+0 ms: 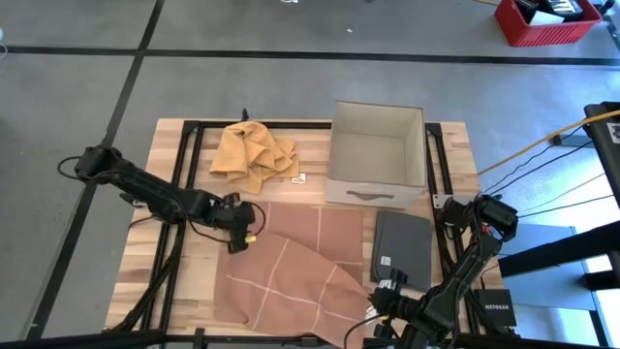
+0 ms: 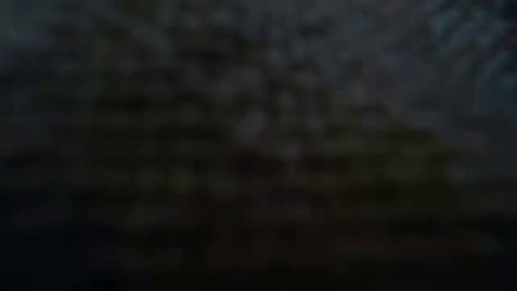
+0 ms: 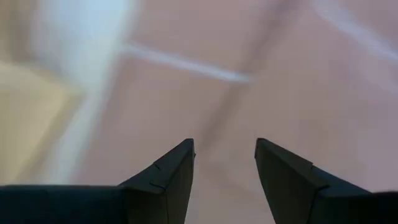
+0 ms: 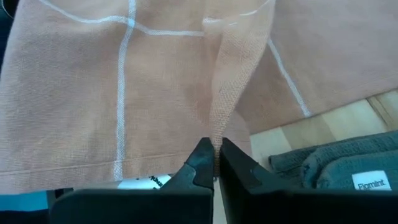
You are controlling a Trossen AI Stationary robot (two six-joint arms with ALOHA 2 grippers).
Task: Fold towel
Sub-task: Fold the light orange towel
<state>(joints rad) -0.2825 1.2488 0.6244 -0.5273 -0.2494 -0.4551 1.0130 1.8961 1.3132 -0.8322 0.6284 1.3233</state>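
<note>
A salmon-pink towel (image 1: 300, 267) with thin white lines lies spread on the wooden table's near middle. My left gripper (image 1: 242, 237) hovers open over the towel's far left corner. In the left wrist view the pink cloth fills most of the picture beyond the gripper (image 3: 224, 155), with nothing between the fingers. My right gripper (image 1: 373, 302) is at the towel's near right corner, shut on the cloth (image 4: 216, 163). The low view is dark and shows nothing. My right gripper pinches a narrow gathered ridge of the pink towel (image 4: 219, 134) between its two fingertips, at the near right corner. The fingers slant down from the table's near right side. The ridge runs up from the fingers into the cloth, and the rest of the towel lies on the table.
A folded grey towel (image 1: 402, 247) with a white label lies just right of the pink one, close to my right gripper. A crumpled yellow towel (image 1: 254, 150) sits at the far left. An open box (image 1: 378, 155) stands at the far right.
</note>
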